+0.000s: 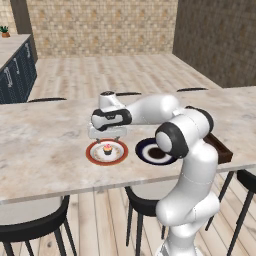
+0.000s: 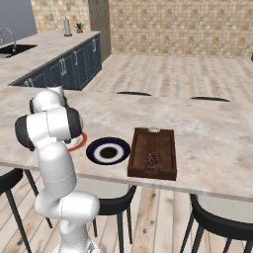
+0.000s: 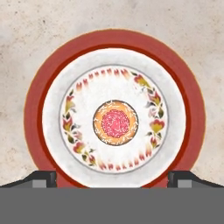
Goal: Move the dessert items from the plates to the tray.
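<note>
Hand view puts the cupcake (image 3: 115, 122) dead centre on the red-rimmed plate (image 3: 48, 83), straight ahead between the gripper's (image 3: 115, 179) wide-open fingertips.

The counter (image 1: 45, 145) presents a mottled, stone-like beige surface with a matt finish. The red-rimmed plate (image 3: 43, 87) appears as smooth glazed ceramic with a painted floral band. The cupcake (image 3: 115, 122) carries a grainy pink topping. The navy-rimmed plate (image 2: 96, 148) looks smooth and glazed. The tray (image 2: 165, 143) shows dark brown wood grain. The floor (image 2: 163, 74) is pale wooden planking; the rear wall (image 2: 197, 24) is rough small-tile masonry.
</note>
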